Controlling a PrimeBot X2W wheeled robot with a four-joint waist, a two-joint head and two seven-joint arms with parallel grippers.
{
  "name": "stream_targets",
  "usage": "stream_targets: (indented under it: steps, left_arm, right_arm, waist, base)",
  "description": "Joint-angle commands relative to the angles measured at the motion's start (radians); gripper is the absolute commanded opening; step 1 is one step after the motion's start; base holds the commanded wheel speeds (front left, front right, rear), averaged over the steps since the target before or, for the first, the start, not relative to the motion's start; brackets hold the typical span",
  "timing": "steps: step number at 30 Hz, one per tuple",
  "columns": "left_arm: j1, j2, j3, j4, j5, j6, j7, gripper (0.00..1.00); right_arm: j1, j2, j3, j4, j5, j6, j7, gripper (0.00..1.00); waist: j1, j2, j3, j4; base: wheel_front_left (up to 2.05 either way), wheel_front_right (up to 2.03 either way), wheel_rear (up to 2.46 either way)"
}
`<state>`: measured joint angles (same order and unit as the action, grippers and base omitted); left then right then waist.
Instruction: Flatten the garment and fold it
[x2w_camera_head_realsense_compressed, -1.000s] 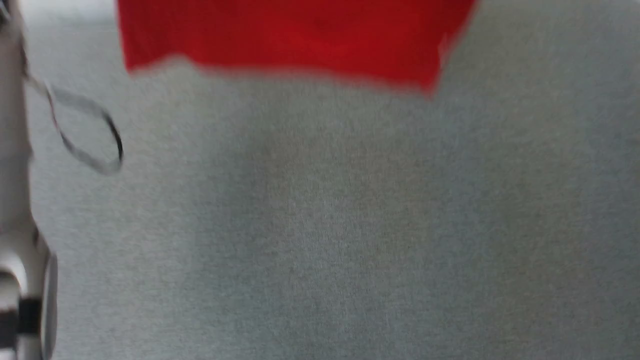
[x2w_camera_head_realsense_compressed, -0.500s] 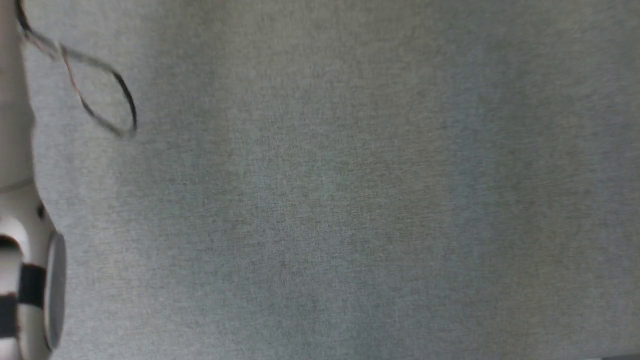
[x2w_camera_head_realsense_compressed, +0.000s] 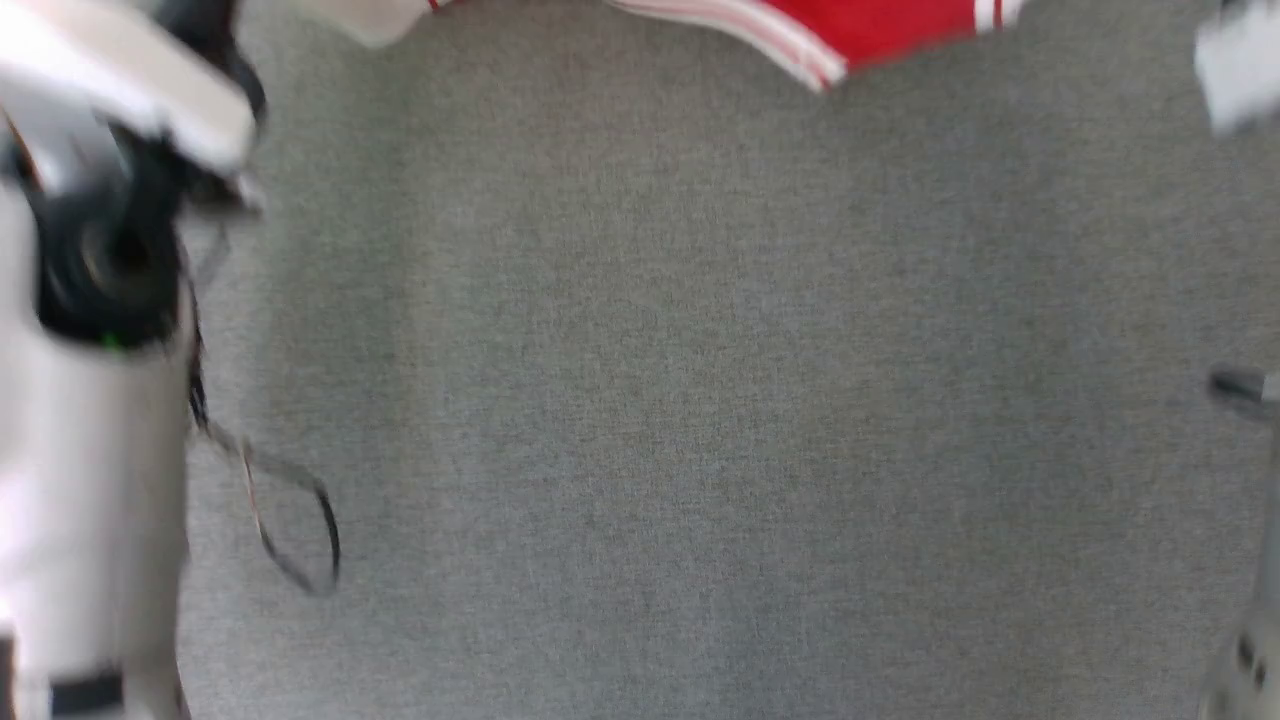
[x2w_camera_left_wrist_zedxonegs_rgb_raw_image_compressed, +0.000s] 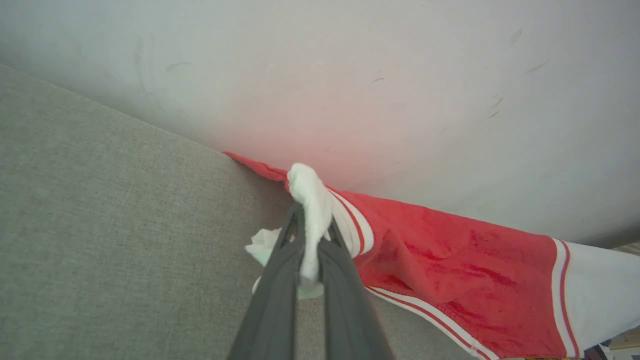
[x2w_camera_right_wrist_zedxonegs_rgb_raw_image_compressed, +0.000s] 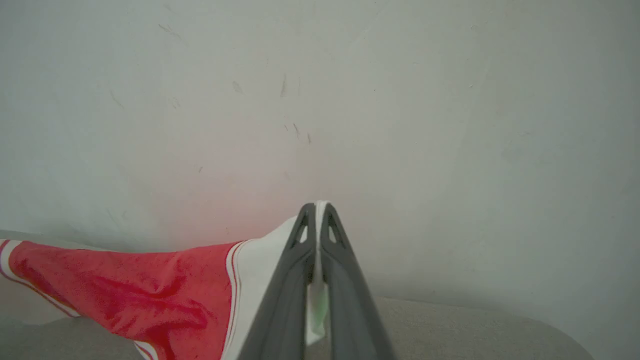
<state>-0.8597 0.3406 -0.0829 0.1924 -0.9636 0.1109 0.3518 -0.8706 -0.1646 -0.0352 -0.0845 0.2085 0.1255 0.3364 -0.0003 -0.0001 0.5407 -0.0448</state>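
A grey cloth-covered surface (x2w_camera_head_realsense_compressed: 700, 400) is shown before a pale wall (x2w_camera_left_wrist_zedxonegs_rgb_raw_image_compressed: 350, 75). The garment (x2w_camera_left_wrist_zedxonegs_rgb_raw_image_compressed: 450, 260), red with white sleeves and striped trim, is held stretched along the wall at the far side of the surface. In the head view its striped lower edge (x2w_camera_head_realsense_compressed: 800, 45) is seen at the top of the frame. Whether any of it rests on the surface cannot be told. One white sleeve is bunched and clenched in the left gripper (x2w_camera_left_wrist_zedxonegs_rgb_raw_image_compressed: 314, 225). The other sleeve is pinched flat in the right gripper (x2w_camera_right_wrist_zedxonegs_rgb_raw_image_compressed: 316, 207). A thin dark cable loop (x2w_camera_head_realsense_compressed: 332, 535) is seen beside the pale left forearm (x2w_camera_head_realsense_compressed: 90, 500).

The step in hand is judged to be the spreading of the garment before it is laid down. Even tension should be kept between the two sleeves, so that the thin fabric is not wrinkled or pulled askew. The hem is best lowered first and the body drawn flat toward the robot. The sleeves should be let go only once they are laid flat.

Count: one surface, one wall, one garment, one forearm, two gripped sleeves, two grippers, one cable loop.
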Motion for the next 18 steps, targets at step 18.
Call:
stream_targets:
  steps: [18]
  left_arm:
    - [0.847,-0.057,-0.042,-0.382,0.034,0.069,-0.134,0.0]
  right_arm:
    - [0.863,0.114,-0.207,-0.215,0.205,0.005,-0.081,0.0]
  waist:
    - [0.0003,0.0001,-0.268,0.004]
  base:
    - [0.0,0.0,0.0]
